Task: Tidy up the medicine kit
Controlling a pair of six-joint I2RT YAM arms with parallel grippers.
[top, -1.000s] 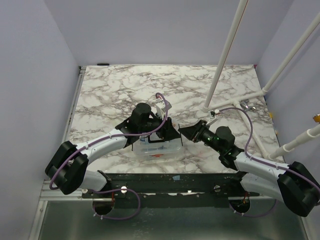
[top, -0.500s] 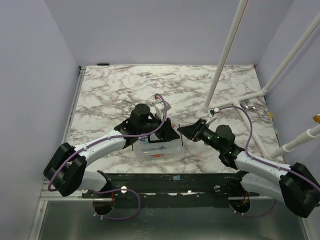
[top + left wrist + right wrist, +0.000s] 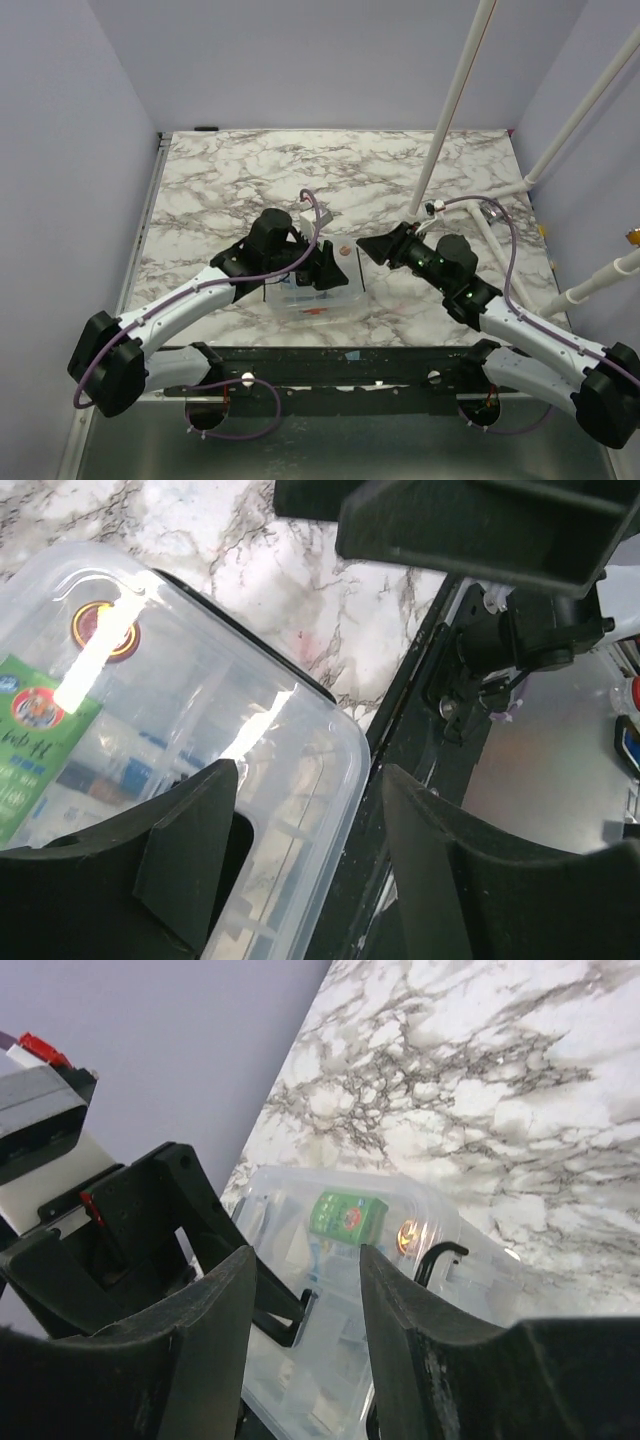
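Note:
A clear plastic medicine box [image 3: 318,300] with its lid on sits near the table's front edge. In the left wrist view the box [image 3: 180,720] shows a green packet [image 3: 35,745] and a round orange sticker [image 3: 105,628] through the lid. My left gripper [image 3: 326,272] is open over the box, its fingers [image 3: 190,845] straddling the lid's near right corner. My right gripper [image 3: 368,250] is open and empty, just right of the box and above it. Its view shows the box [image 3: 385,1290], the green packet [image 3: 347,1212] and a black latch [image 3: 440,1255].
White pipes [image 3: 452,105] rise from a frame [image 3: 500,195] at the table's right. A black rail [image 3: 330,355] runs along the front edge; it also shows in the left wrist view [image 3: 420,670]. Purple walls close in the sides and back.
The left arm has swung left and its gripper has shifted a little toward the near edge over the box. The right gripper has lifted and moved slightly farther from the near edge.

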